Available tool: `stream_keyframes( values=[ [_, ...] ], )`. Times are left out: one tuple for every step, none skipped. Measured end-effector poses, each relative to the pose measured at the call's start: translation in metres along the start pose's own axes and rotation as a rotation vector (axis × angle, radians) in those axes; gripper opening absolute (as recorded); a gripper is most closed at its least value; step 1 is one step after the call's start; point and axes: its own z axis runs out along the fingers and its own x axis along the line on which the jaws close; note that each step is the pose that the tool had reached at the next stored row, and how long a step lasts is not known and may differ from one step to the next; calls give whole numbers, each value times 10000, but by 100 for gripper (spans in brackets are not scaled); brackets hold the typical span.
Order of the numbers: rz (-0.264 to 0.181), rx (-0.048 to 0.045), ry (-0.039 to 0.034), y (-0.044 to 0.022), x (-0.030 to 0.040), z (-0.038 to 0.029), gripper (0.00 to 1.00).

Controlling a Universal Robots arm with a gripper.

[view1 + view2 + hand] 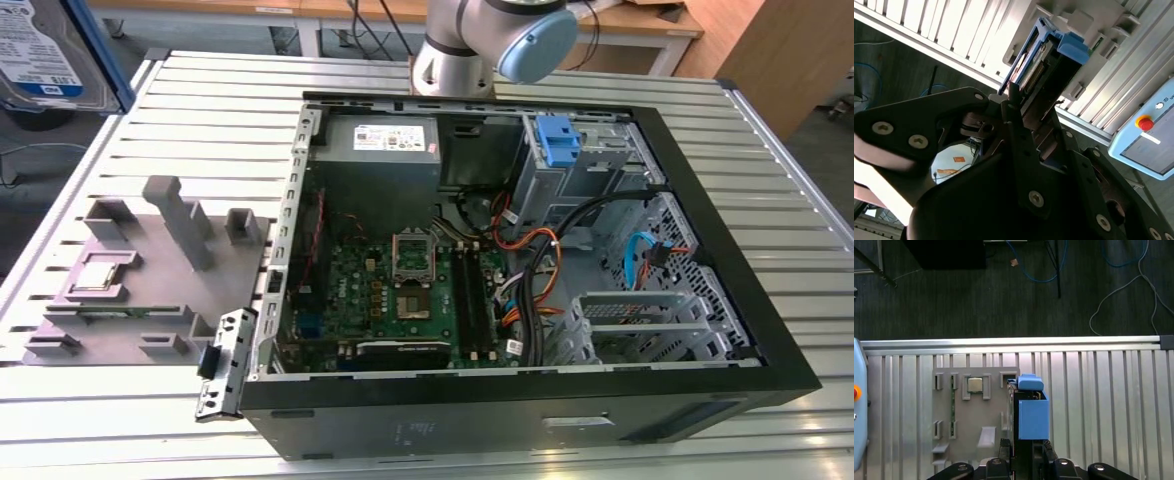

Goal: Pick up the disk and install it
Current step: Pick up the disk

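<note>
- Handling of the disk (47,55): judged stiff and fairly heavy for its size. The metal body has a smooth label face that gives little friction, and it is probably sensitive to knocks.
- Hold points: by my estimate the best hold is across the two broad faces near one end. The pads should sit squarely on metal and blue carrier plastic, away from the connector edge.
- Location: the disk is raised in the air at the exterior view's left. It is lifted off the grey holder (134,270) on the slatted table (774,130) and is well apart from the open computer case (747,300). In the first wrist view it hangs edge-on above that holder.
- Jaws: the gripper (1025,447) is closed to the disk's thickness and clamps it from both sides. A dark finger (1019,135) lies against it in the second wrist view.
</note>
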Motion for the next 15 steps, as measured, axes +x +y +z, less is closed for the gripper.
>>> stream_keyframes(
  values=[
    [1, 1, -3, -11, -1, 0, 35],
    [1, 1, -4, -26, -2, 0, 35],
    [1, 0, -4, -43, -2, -2, 35],
    [2, 1, -5, -61, -3, -2, 35],
    [2, 0, -5, -79, -4, -3, 35],
    [2, 0, -6, -97, -5, -4, 35],
    [2, 1, -8, -116, -6, -4, 35],
    [3, 1, -9, -134, -7, -5, 35],
    [2, 1, -11, -152, -8, -5, 35],
    [2, -1, -11, -172, -9, -7, 35],
    [1, 0, -13, -190, -9, -7, 35],
    [2, 1, -15, -209, -10, -7, 35],
    [2, 0, -15, -227, -11, -9, 35],
    [2, 0, -17, -246, -12, -9, 35],
    [1, 0, -17, -263, -13, -10, 35]
  ],
)
